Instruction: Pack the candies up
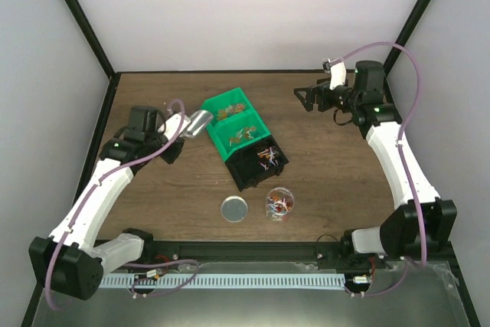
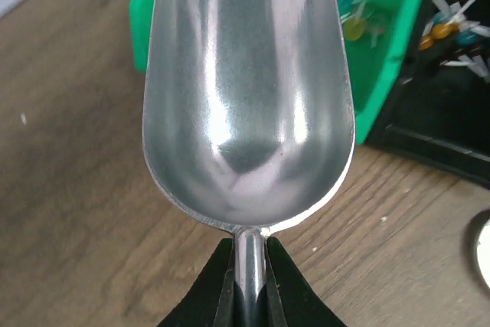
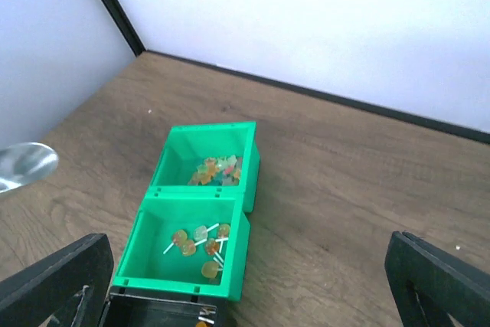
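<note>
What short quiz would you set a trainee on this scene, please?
1. True or false: the scoop held in the left fingers is full.
2. Which bin lies nearest the clear cup of candies? A: a green bin. B: the black bin. C: all are equally near.
3. Fill in: the right fingers stand ___ (open or shut).
Key: 1 false; 2 B; 3 open.

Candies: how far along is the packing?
Done: the clear cup holds some candies. In hand: the left gripper is shut on an empty scoop beside the green bins; the right gripper hovers open. Left: more candies lie in the green bins and black bin, and the lid lies off beside the cup.
</note>
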You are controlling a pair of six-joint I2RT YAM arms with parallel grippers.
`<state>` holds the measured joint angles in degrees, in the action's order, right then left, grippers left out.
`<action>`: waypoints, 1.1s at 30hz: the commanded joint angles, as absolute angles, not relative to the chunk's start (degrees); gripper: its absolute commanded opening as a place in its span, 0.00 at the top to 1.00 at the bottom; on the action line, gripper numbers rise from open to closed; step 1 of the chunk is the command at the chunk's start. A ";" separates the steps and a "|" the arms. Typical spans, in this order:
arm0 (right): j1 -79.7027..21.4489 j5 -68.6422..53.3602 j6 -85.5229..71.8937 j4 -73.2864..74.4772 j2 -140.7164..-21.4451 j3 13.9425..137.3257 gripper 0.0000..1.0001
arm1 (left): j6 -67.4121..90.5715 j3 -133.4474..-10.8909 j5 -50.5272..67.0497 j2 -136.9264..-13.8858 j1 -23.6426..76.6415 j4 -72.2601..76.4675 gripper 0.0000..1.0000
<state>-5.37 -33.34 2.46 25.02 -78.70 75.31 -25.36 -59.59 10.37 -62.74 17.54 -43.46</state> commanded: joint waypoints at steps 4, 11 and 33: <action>-5.10 -32.03 -3.45 19.19 -74.47 71.75 0.00 | -25.51 -50.14 16.01 -67.26 5.83 -33.22 0.96; -5.13 -31.72 -3.10 21.63 -74.73 69.64 0.00 | -28.15 -47.62 16.39 -76.76 0.46 -26.75 0.96; -5.12 -36.65 1.13 23.85 -74.68 67.32 0.00 | -34.42 -43.36 17.06 -87.35 0.11 -23.54 0.71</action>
<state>-5.37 -34.52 -0.89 22.98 -75.16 67.26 -33.32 -43.66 15.38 -87.39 0.36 -23.29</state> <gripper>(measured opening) 0.998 0.279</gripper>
